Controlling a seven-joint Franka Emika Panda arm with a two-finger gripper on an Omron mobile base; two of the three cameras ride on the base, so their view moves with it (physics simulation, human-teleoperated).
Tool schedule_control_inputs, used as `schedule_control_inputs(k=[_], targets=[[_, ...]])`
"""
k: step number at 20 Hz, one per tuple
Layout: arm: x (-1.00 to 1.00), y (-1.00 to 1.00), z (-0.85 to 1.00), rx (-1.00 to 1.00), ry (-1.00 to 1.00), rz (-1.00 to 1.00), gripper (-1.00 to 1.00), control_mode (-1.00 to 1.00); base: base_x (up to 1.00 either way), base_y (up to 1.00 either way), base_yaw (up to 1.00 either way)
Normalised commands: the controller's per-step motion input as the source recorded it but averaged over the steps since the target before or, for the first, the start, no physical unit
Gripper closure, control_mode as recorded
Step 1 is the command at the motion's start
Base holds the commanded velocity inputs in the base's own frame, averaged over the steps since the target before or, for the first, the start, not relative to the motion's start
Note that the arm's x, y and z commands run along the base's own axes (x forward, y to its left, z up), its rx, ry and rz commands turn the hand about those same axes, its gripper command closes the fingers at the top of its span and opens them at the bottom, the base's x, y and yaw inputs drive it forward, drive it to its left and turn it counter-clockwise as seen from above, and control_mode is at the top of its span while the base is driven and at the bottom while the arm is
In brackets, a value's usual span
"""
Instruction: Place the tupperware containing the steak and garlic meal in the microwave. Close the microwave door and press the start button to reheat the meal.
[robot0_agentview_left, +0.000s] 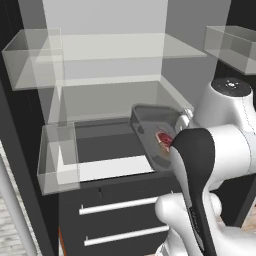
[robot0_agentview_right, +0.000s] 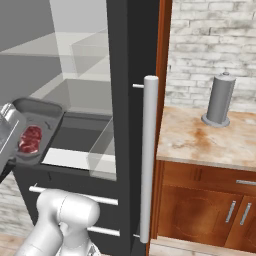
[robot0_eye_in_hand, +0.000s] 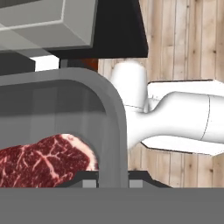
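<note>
You have the tool (robot0_eye_in_hand: 113, 183) pinching the tub (robot0_agentview_left: 152, 131) rim at the fridge (robot0_agentview_left: 100, 75) front, tub tilted, steak (robot0_agentview_right: 30, 138) inside. The microwave isn't visible.

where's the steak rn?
The steak lies in the tupperware, tilted at the open fridge's front, left in the right base view.
</note>
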Motion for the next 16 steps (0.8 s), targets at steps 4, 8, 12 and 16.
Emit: schedule_control_inputs(k=[4,8,12,16], targets=[[-0.45,0.03,0.01,-0.02,0.02,-0.03,1.00,-1.00,0.00,0.00,0.00],[0.03,-0.33,0.05,0.00,0.00,-0.09,1.00,-1.00,0.00,0.00,0.00],[0.07,-0.26,0.00,0.00,0.00,-0.01,1.00,-1.00,0.00,0.00,0.00],[0.11,0.00,0.00,0.00,0.02,0.00,1.00,-1.00,0.00,0.00,0.00]])
